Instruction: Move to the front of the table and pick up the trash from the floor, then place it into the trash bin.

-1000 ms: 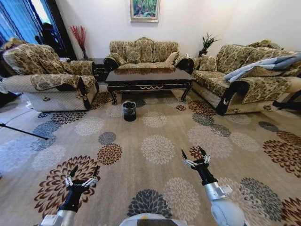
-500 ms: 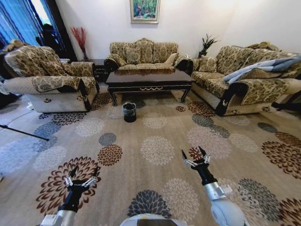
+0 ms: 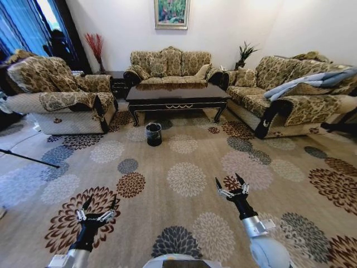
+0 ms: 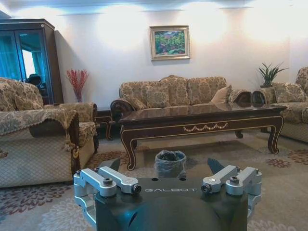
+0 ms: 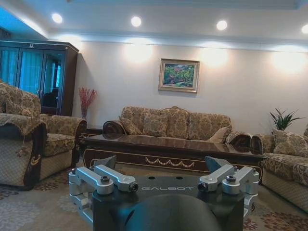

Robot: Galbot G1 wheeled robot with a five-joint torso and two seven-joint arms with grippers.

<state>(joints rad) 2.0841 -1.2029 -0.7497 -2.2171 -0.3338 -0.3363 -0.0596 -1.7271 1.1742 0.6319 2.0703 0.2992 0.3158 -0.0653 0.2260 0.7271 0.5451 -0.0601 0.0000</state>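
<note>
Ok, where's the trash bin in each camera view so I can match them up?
Head view: the trash bin stands on the carpet before the table, left of its middle.
Left wrist view: the bin is centred, just past the left gripper.
Right wrist view: not visible.
Shared landmark: the table's gold ornament.

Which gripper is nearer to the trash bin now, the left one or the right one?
Roughly equal, perhaps the left. The left gripper hangs low, slightly left of the trash bin; the right gripper is well to its right. Both are far from it, jaws open.
</note>
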